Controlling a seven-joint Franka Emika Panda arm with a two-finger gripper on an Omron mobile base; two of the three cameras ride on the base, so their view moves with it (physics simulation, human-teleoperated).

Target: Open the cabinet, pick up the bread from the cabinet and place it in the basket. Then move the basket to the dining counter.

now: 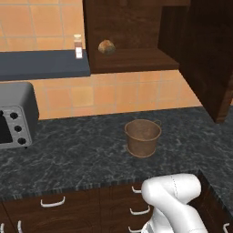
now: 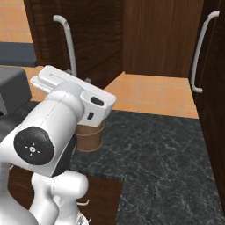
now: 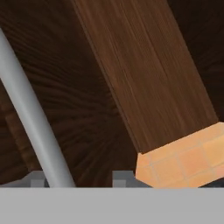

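Cabinet (image 1: pixel 205 54) door stands open, bread (image 1: pixel 106 47) on its shelf; fingers (image 3: pixel 39 178) parted around the silver handle (image 3: pixel 30 118), not clamped

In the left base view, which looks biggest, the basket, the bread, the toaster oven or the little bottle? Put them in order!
1. toaster oven, cut off by the picture edge
2. basket
3. little bottle and bread: too alike to rank. Both sit farther back, so they may look smaller than they are.

Silver bar handle (image 3: pixel 30 118) between the parted jaws, dark cabinet door (image 3: pixel 144 74), orange tiles (image 3: pixel 183 162)
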